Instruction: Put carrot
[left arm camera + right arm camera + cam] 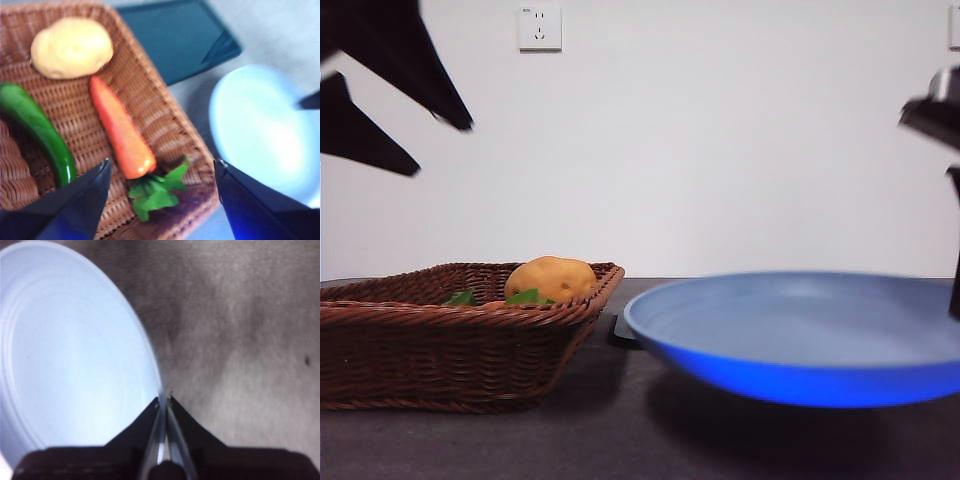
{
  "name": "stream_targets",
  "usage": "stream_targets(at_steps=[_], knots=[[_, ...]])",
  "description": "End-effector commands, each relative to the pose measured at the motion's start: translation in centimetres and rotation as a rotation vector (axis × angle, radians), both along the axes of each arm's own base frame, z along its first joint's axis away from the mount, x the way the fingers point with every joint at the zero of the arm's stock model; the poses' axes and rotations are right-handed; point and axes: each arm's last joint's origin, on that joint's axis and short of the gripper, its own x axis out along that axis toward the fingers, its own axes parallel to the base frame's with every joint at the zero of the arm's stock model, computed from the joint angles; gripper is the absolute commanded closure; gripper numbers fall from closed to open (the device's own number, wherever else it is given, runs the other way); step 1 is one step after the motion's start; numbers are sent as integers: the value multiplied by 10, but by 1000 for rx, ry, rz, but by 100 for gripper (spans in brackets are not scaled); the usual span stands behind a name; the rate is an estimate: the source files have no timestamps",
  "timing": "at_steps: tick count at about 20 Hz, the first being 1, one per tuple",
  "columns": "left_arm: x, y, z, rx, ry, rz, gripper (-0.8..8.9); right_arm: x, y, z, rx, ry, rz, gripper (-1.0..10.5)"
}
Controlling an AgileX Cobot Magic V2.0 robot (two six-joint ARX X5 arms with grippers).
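Observation:
The carrot (122,132) lies in the wicker basket (165,120), orange-red with green leaves (155,192) at its thick end. In the front view only its leaves (525,296) peek over the basket rim (470,312). My left gripper (162,161) hangs open above the carrot's leafy end, not touching it; it is the pair of black jaws at top left (443,148). My right gripper (164,399) is shut on the rim of a blue plate (65,350), which it holds just above the table (800,340).
A yellow-brown potato (71,47) and a long green vegetable (37,130) share the basket with the carrot. A dark flat mat (175,37) lies between basket and plate. The white wall with a socket (540,28) stands behind.

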Motion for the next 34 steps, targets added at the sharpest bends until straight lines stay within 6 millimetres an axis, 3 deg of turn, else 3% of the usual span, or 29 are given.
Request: stream_targets(at_steps=[1, 7, 12, 16, 22, 25, 27, 31, 32, 34], knots=[[15, -16, -4, 66, 36, 5, 452, -9, -1, 16, 17, -60, 0, 941], [60, -55, -26, 206, 157, -19, 452, -33, -7, 39, 56, -173, -22, 941], [89, -78, -50, 333, 222, 5, 452, -41, -9, 46, 73, -225, -30, 941], [94, -82, -66, 367, 264, 0, 470, -41, -9, 46, 73, -225, -30, 941], [90, -86, -76, 408, 302, -45, 692, -41, -9, 46, 72, -227, -29, 941], [89, -85, -74, 417, 315, -46, 715, -41, -9, 46, 71, -228, -26, 941], [89, -80, -59, 417, 315, -33, 715, -41, -9, 46, 71, -228, -26, 941], [72, -71, 23, 255, 101, -21, 714, -40, -9, 46, 73, -223, -29, 941], [63, -73, 45, 159, 36, -73, 714, -40, -9, 46, 73, -220, -30, 941], [44, -89, 71, -33, -53, -263, 714, -38, -8, 44, 77, -198, -44, 941]])
